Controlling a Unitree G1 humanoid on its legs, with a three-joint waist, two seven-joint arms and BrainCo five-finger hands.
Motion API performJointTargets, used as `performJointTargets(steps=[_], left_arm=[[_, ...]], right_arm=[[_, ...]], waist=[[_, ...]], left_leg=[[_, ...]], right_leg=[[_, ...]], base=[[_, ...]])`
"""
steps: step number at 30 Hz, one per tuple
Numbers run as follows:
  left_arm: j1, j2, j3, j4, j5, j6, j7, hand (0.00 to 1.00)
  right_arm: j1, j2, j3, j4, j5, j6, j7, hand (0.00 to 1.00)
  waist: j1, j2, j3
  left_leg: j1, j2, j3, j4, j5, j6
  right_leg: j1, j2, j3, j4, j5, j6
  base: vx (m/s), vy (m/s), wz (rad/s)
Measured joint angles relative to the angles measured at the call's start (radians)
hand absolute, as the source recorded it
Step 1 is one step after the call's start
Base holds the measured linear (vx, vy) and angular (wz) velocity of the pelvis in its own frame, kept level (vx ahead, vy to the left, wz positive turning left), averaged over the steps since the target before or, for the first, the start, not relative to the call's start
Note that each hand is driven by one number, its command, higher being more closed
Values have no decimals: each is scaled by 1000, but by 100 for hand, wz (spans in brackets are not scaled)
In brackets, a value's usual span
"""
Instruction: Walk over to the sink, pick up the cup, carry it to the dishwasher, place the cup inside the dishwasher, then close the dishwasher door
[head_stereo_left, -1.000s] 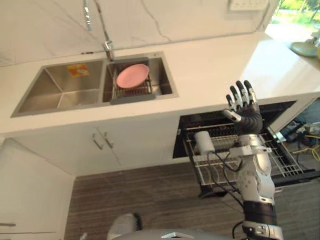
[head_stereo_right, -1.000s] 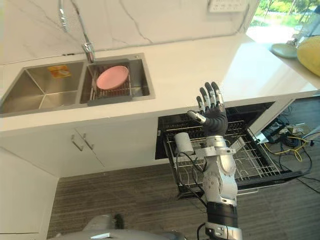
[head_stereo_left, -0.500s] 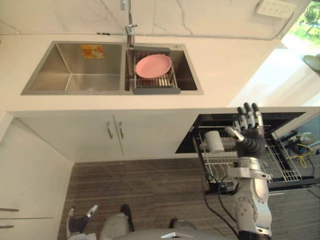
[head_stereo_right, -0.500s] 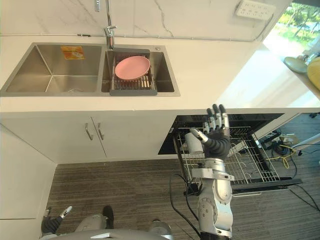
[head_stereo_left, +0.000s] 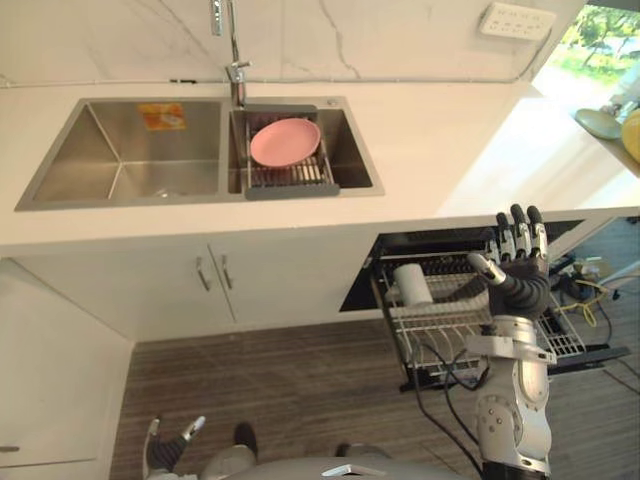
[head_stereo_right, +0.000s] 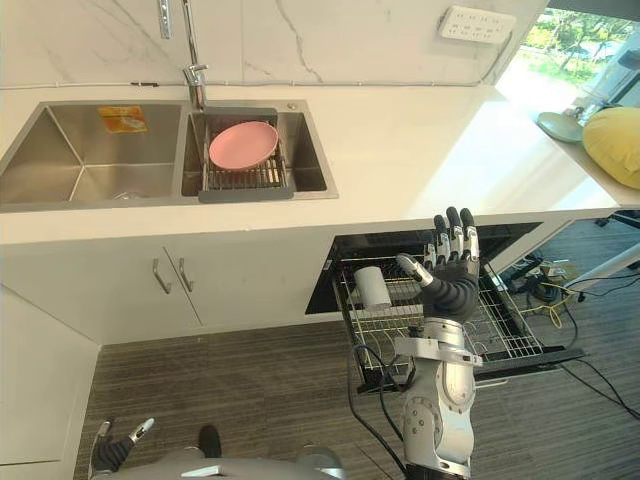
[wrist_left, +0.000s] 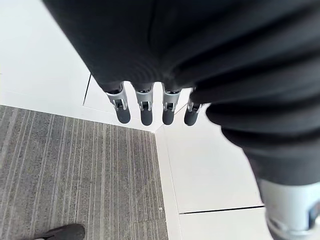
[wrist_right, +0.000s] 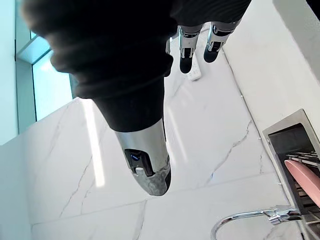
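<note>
A white cup (head_stereo_left: 410, 283) lies on its side in the left part of the pulled-out dishwasher rack (head_stereo_left: 440, 325). My right hand (head_stereo_left: 517, 268) is raised upright just right of the cup, apart from it, its fingers (wrist_right: 186, 46) straight and holding nothing. The dishwasher door (head_stereo_right: 540, 357) hangs open beneath the rack. Low beside me, near the floor, my left hand (head_stereo_left: 165, 448) hangs open, and its fingers (wrist_left: 145, 107) point down at the striped floor.
The double sink (head_stereo_left: 120, 160) is set in the white counter, with a pink plate (head_stereo_left: 285, 141) on a rack in its right basin and a faucet (head_stereo_left: 235, 60) behind. White cabinet doors (head_stereo_left: 215, 275) stand left of the dishwasher. A yellow object (head_stereo_right: 615, 145) lies at the counter's far right.
The camera has moved, so the whole view has shifted. My right hand stays raised and open beside the cup. The cup has not moved in the rack.
</note>
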Motion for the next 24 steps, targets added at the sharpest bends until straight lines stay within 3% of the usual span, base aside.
performJointTargets(steps=[1,3,4,6,8,11,13,14,15,17,18,21,22,24], left_arm=[[-5,0,-3,3,-13,-1,-8,0],[-3,-16,-1,18,-41,-11,-16,0],[2,-42,13,32,-68,-13,-29,0],[25,-65,17,34,-110,-13,-64,0],[56,-70,17,35,-125,0,-97,0],[108,-88,18,35,-122,0,-99,0],[148,-108,19,36,-122,-8,-90,0],[158,-117,17,50,-123,-9,-80,0],[157,-117,17,70,-123,-9,-77,0],[144,-115,18,67,-120,-26,-79,0],[138,-89,24,69,-111,-42,-78,0],[96,-56,47,88,-104,-40,-77,0],[75,-41,53,88,-104,-39,-77,0],[59,-16,54,83,-104,-38,-78,0]], right_arm=[[-2,-1,-10,-1,25,0,4,0],[-4,-4,-24,-23,37,0,5,0],[7,-4,-24,-53,38,-1,6,0],[28,-2,-20,-79,44,-1,6,0],[29,0,-18,-80,46,-19,-2,0],[29,1,9,-82,34,-56,-30,0],[28,0,37,-83,33,-70,-36,0],[30,1,55,-86,32,-77,-36,0],[30,2,69,-89,32,-86,-37,0],[33,4,96,-109,33,-88,-34,0],[40,11,100,-120,33,-90,-24,0],[46,26,91,-119,33,-94,-23,0],[46,37,92,-118,32,-95,-23,0],[37,50,91,-115,23,-94,-24,0]], waist=[[-3,4,-1],[3,43,17],[-3,80,33],[-7,93,46],[11,87,52],[36,85,53],[49,89,52],[56,82,53],[70,76,47],[62,58,40],[60,31,29],[58,7,12],[59,-9,5],[64,-30,-5]], left_leg=[[-68,26,-5,135,-59,-7],[-156,88,-2,361,-154,-4],[-214,129,-15,500,-186,5],[-263,153,-51,614,-177,-13],[-267,141,-59,605,-192,-53],[-300,92,-126,443,-167,-54],[-293,93,-196,396,-154,-71],[-294,102,-176,425,-132,-78],[-296,86,-138,470,-134,-55],[-338,72,-105,542,-202,-24],[-347,58,-94,580,-242,-8],[-335,30,-80,584,-277,17],[-303,10,-73,557,-280,20],[-238,-15,-56,483,-279,22]], right_leg=[[-5,7,-7,7,-4,4],[-11,32,-4,28,-37,12],[-14,55,-4,58,-59,2],[-1,60,0,81,-83,-6],[23,40,7,80,-91,-3],[21,-7,43,70,-103,16],[29,-19,88,44,-112,31],[37,-32,128,35,-116,38],[44,-55,171,17,-122,48],[27,-65,224,87,-138,73],[12,-63,218,152,-163,82],[-27,-64,224,299,-175,84],[-84,-69,226,424,-161,83],[-173,-82,255,585,-61,92]], base=[[-64,-75,-4],[-76,-44,-13],[-107,9,2],[-109,10,9],[0,33,-4],[42,174,-23],[160,325,-64],[258,403,-80],[260,383,-73],[250,269,-33],[269,183,-12],[220,104,-1],[260,83,-6],[286,93,-28]])
